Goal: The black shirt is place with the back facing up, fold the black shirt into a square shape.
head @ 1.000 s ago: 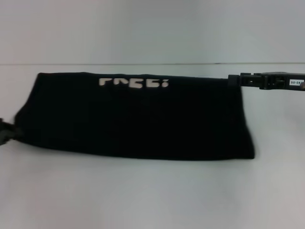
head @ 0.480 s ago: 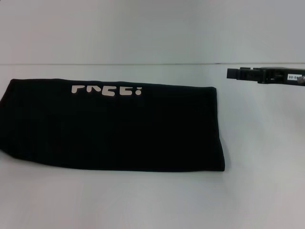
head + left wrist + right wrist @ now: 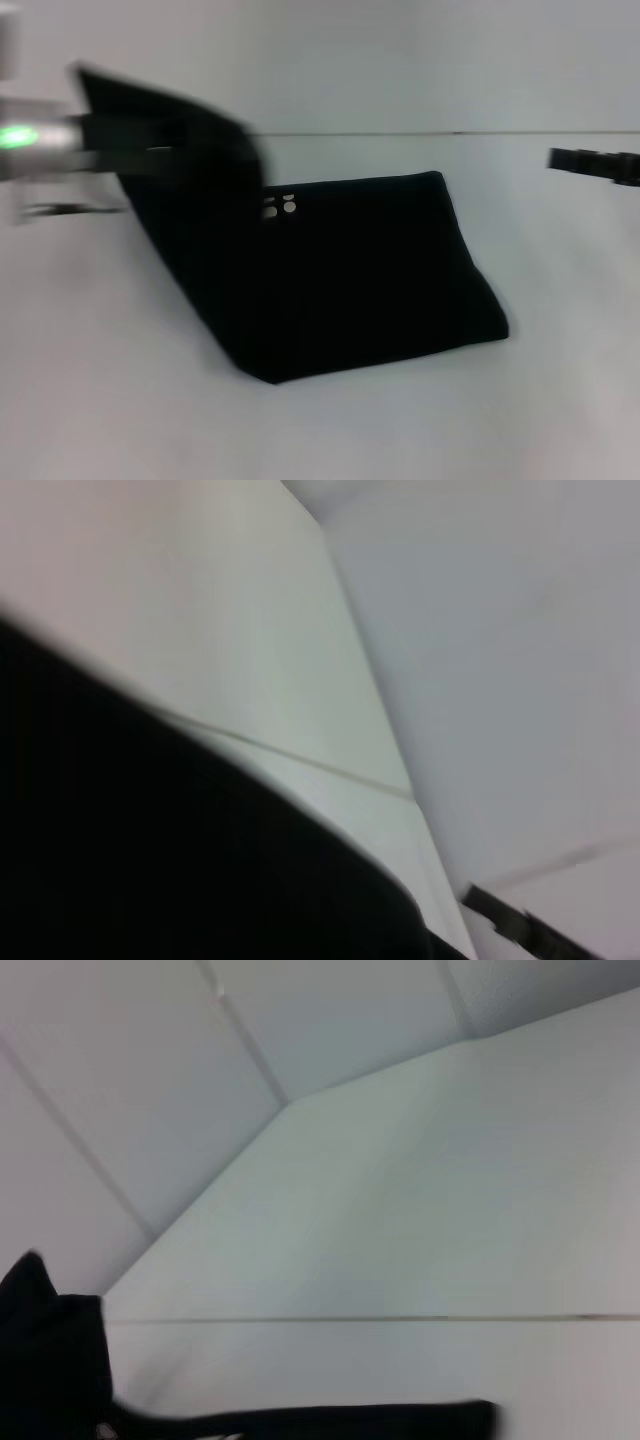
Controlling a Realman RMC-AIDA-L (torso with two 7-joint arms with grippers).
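Shirt (image 3: 350, 270) lies mid-frame on the surface (image 3: 400, 420), its left end lifted to the upper left by the left gripper (image 3: 150, 140), fingers clenched on cloth. Long axis runs left-right, fold heading right. Right gripper (image 3: 585, 160) waits at right edge; its grip, can't tell.

Table (image 3: 330, 430) open front & right; black shirt (image 3: 360, 280) fills middle, left end lifted.

The left arm (image 3: 40, 140) is showing as a silver-grey tube with a green light (image 3: 14, 136) glowing on it and dark parts along it. The right hand (image 3: 594, 162) is showing as a flat black bar.
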